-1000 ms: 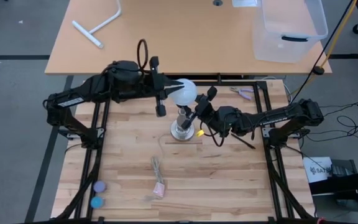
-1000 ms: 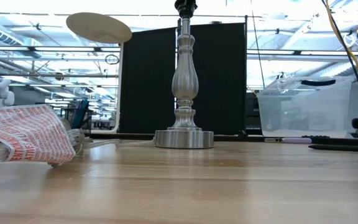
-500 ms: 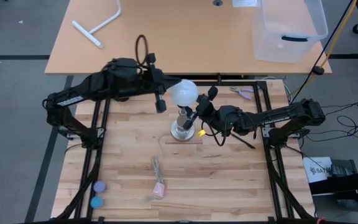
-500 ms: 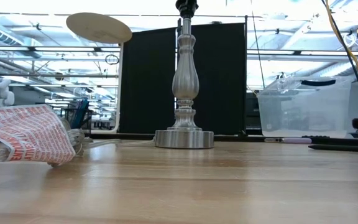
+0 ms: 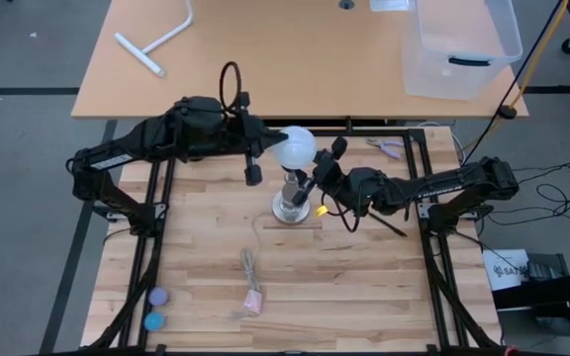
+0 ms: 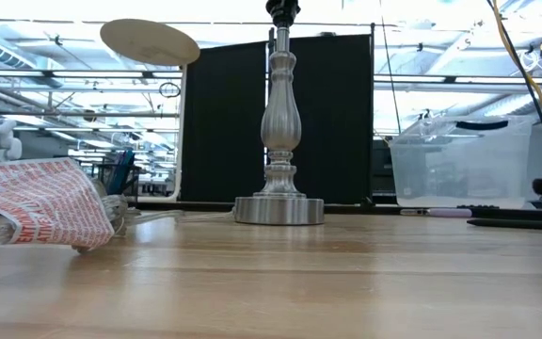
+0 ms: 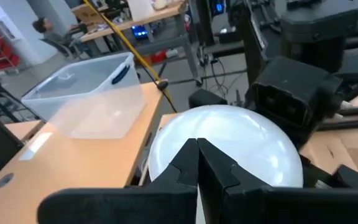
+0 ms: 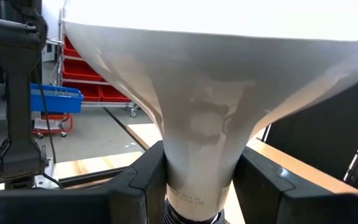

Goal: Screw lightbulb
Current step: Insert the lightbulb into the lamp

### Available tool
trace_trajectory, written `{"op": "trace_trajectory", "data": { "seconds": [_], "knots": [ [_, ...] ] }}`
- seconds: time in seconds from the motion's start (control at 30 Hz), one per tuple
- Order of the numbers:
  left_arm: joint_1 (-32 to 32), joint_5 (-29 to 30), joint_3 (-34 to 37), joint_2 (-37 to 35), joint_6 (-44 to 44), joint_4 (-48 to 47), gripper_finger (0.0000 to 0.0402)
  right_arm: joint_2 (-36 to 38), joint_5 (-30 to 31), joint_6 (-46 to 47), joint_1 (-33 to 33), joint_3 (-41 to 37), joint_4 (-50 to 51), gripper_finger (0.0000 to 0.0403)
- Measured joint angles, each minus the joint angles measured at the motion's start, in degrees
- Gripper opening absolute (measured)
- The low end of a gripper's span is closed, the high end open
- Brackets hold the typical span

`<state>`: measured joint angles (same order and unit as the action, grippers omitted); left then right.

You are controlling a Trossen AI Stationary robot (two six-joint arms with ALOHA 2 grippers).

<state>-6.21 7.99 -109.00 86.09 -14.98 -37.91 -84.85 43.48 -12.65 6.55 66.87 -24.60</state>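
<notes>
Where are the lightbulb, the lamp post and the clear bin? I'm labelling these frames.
lightbulb (image 5: 294,148), high view, top of globe.
lamp post (image 6: 279,118), low view, bulging metal stem.
clear bin (image 5: 460,44), high view, bin floor.

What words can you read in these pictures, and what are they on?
Red letters on the crinkly plastic wrapper: too bent to read.
Dark print on the white box by the floor: too small to read.
Tiny marks on the lightbulb neck: too small to read.
</notes>
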Motion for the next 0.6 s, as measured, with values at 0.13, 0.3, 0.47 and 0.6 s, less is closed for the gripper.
{"op": "trace_trajectory", "data": {
  "seconds": [0.13, 0.3, 0.47, 0.6],
  "knots": [
    [-0.03, -0.03, 0.8, -0.31, 0.2, 0.98, 0.0, 0.01, 0.02, 0.5, 0.01, 0.0, 0.11, 0.0143],
    [-0.03, -0.18, 0.86, -0.24, 0.02, 1.62, 0.0, 1.11, -0.6, 1.77, 0.0, 0.0, 2.06, 0.0142],
    [-0.11, -0.35, 0.91, -0.2, -0.06, 2.05, 0.0, 2.65, -1.48, 2.35, 0.03, 0.0, 4.64, 0.0143],
    [-0.13, -0.37, 0.91, -0.2, 0.02, 2.29, 0.0, 3.53, -3.11, 3.25, -0.02, 0.13, 6.1, 0.0142]
  ]
}}
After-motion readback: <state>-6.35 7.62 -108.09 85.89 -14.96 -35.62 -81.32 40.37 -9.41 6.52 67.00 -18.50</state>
